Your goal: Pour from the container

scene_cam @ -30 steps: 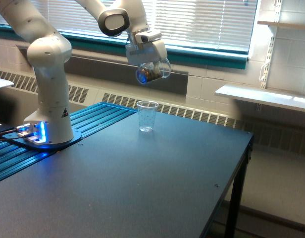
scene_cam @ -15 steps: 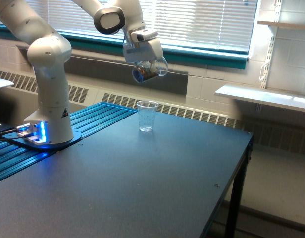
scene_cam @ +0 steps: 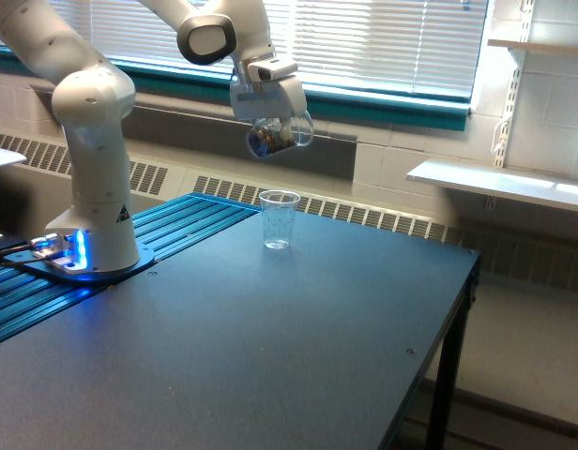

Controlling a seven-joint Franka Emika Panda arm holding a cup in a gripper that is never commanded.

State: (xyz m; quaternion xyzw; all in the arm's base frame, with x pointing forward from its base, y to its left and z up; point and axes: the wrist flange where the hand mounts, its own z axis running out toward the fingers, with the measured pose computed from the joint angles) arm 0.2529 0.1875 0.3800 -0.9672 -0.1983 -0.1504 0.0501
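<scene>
The container (scene_cam: 277, 137), a wide clear plastic cup with brown pieces inside, hangs tipped on its side in the air, its mouth facing the exterior view's right. My gripper (scene_cam: 270, 120) is shut on it from the side. Below it and slightly to the exterior view's right, a narrower clear cup (scene_cam: 279, 219) with faint markings stands upright on the dark table (scene_cam: 298, 337). The gap between the two cups is roughly half a cup height. I cannot make out any pieces falling or lying in the lower cup.
The arm's white base (scene_cam: 94, 225) stands at the exterior view's left on blue ribbed rails (scene_cam: 176, 225). A radiator grille and a window with blinds run behind. A white shelf (scene_cam: 500, 183) sits at the right. The table edge drops off at the right.
The gripper and the tipped container have shifted a little toward the exterior view's left and slightly up. The standing cup has not moved.
</scene>
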